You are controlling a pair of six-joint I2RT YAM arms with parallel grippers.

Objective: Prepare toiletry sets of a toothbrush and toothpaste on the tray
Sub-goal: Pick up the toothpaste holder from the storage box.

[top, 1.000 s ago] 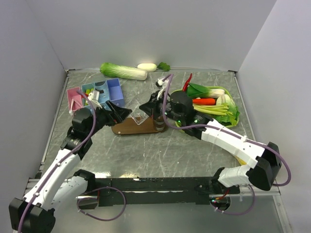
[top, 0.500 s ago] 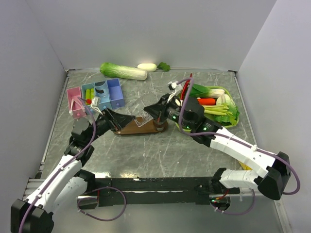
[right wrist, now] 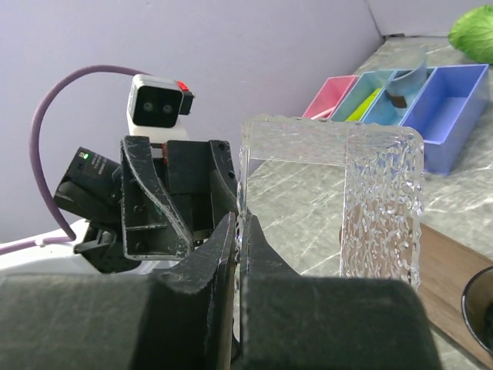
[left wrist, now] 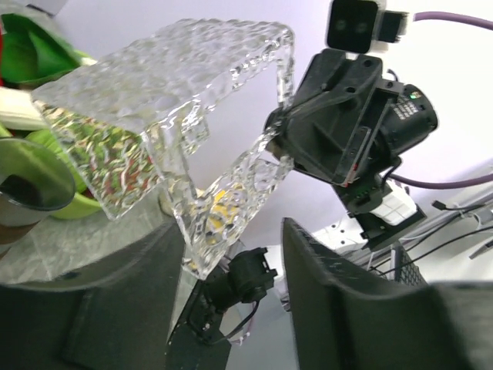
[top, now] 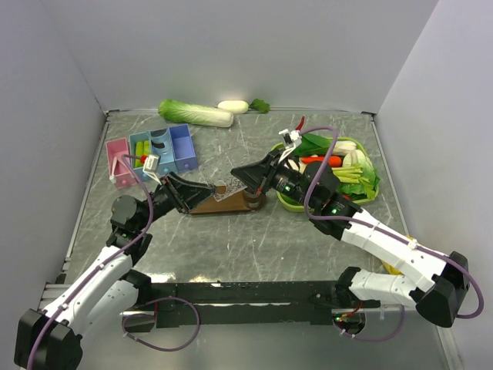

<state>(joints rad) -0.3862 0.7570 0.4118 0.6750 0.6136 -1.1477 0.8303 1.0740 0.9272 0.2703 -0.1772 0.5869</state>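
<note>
A clear textured holder (right wrist: 377, 200) hangs over the left half of the brown wooden tray (top: 202, 206). My right gripper (right wrist: 240, 220) is shut on its thin wall. My left gripper (left wrist: 231, 231) faces it from the left with its jaws apart, and the holder's lower corner (left wrist: 202, 258) sits between them, close to the left finger. In the top view both grippers meet at the holder (top: 223, 192). Light-green toothpaste tubes (top: 141, 149) lie in the blue compartment box (top: 173, 146). Thin white sticks, likely toothbrushes (top: 117, 168), lie in the pink box.
A dark tumbler (top: 254, 200) stands on the tray's right end. The lime-green basket (top: 286, 202) of vegetables is right behind my right arm. A cabbage (top: 195, 113) and a white radish (top: 233, 106) lie along the back wall.
My right arm has drawn back to the right while keeping its grip on the clear holder. My left gripper has moved right up to the holder and its jaws have narrowed.
</note>
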